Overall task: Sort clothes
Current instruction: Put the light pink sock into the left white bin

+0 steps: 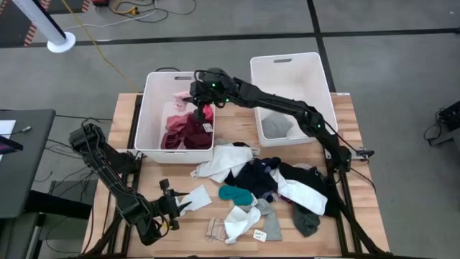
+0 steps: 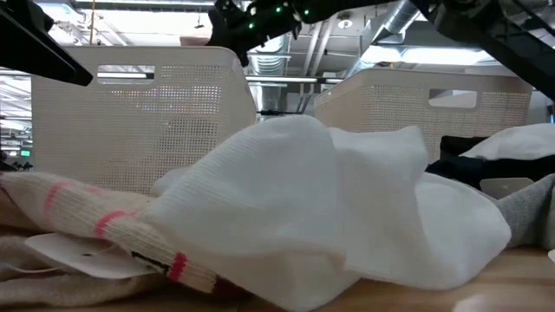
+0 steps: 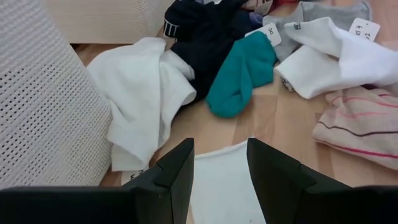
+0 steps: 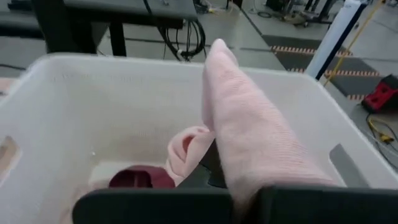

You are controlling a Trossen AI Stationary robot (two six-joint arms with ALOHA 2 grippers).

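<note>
My right gripper [image 1: 200, 104] reaches over the left white bin [image 1: 152, 108] and is shut on a pale pink garment [image 4: 249, 124]. Maroon and pink clothes [image 1: 187, 133] lie in that bin. A grey garment [image 1: 277, 128] lies in the right bin [image 1: 287, 66]. A pile of white, navy, black and grey clothes [image 1: 269, 180] lies on the table with a teal sock [image 3: 239, 78]. My left gripper [image 3: 221, 146] is low at the near left, open, with its fingers above a flat white cloth [image 3: 217, 183]. My right gripper pinches the pink garment between its two fingers, the cloth coming out right at the fingertips [image 4: 249, 177]. It reaches in from the table's right side, slanting slightly down. The garment is held up above the bin, and a folded part [image 4: 186, 149] droops toward the maroon clothes. My left gripper is well above the white cloth's edge [image 3: 217, 155], which lies flat on the table. The fingers do not touch the cloth.
The two bins stand side by side at the table's far edge. A striped cream sock [image 3: 357, 121] and white socks with paper tags [image 1: 244, 223] lie near the front. Bare wood shows at the near left [image 1: 144, 180].
</note>
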